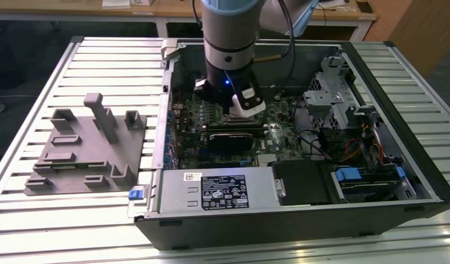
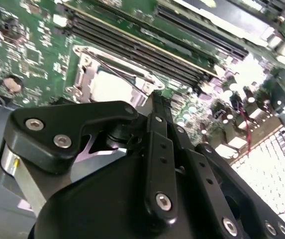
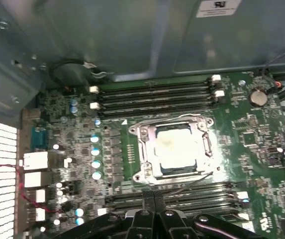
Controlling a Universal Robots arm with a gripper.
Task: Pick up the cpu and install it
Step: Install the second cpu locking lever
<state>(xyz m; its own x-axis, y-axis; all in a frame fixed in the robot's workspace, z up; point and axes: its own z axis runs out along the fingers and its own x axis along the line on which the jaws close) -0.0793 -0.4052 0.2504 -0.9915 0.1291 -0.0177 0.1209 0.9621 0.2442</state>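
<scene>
The cpu (image 3: pixel 176 146), a pale silver square, lies flat inside the metal-framed socket (image 3: pixel 143 149) on the green motherboard. In the second wrist view the cpu (image 2: pixel 111 85) shows just beyond the fingertips. My gripper (image 3: pixel 153 198) hangs a little above the board beside the socket, its two black fingers (image 2: pixel 157 117) pressed together with nothing between them. In the exterior view the gripper (image 1: pixel 238 110) reaches down into the open computer case (image 1: pixel 400 181) over the middle of the board.
Memory slots (image 3: pixel 154 94) run along both sides of the socket. A grey moulded tray (image 1: pixel 64 176) with upright blocks sits at the exterior view's left of the case. The power supply (image 1: pixel 217 190) and drive cage (image 1: pixel 342 104) crowd the case's front and right.
</scene>
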